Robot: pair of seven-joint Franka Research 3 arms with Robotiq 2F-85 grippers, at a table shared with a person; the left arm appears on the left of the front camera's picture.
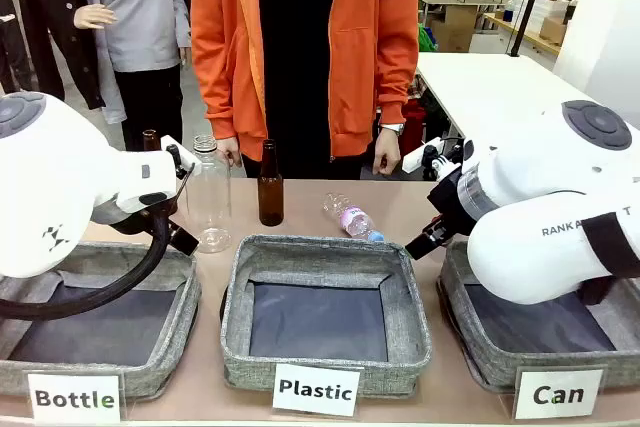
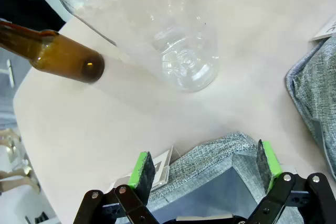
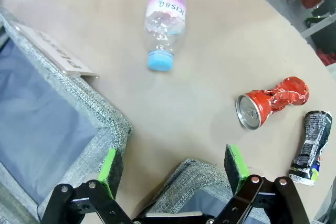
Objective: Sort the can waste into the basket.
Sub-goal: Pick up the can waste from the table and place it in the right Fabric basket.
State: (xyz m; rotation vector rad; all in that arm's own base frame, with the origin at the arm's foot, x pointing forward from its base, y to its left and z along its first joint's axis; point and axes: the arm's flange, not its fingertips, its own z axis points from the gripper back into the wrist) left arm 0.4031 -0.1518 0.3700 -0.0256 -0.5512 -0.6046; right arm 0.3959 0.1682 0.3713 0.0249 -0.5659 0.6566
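Both jaws wide apart, empty; red can (image 3: 270, 100), silver-black can (image 3: 312, 148) near each other on table (image 3: 210, 45).

The pale bench (image 1: 310, 209) carries three grey baskets in a row along its near edge: the Bottle basket (image 1: 150, 372) at the left, the Plastic basket (image 1: 405, 347) in the middle, the Can basket (image 1: 470, 347) at the right. A white sign stands before each one. Toward the far edge, left of the middle, a clear bottle (image 1: 210, 197) and a brown bottle (image 1: 270, 187) stand upright, near each other. A second brown bottle (image 1: 151, 137) stands further left. A small bottle (image 1: 352, 219) with a blue cap lies on its side just beyond the Plastic basket. Well apart from it, the red can (image 3: 270, 100) and the silver-black can (image 3: 311, 148) lie just beside each other, both crushed.
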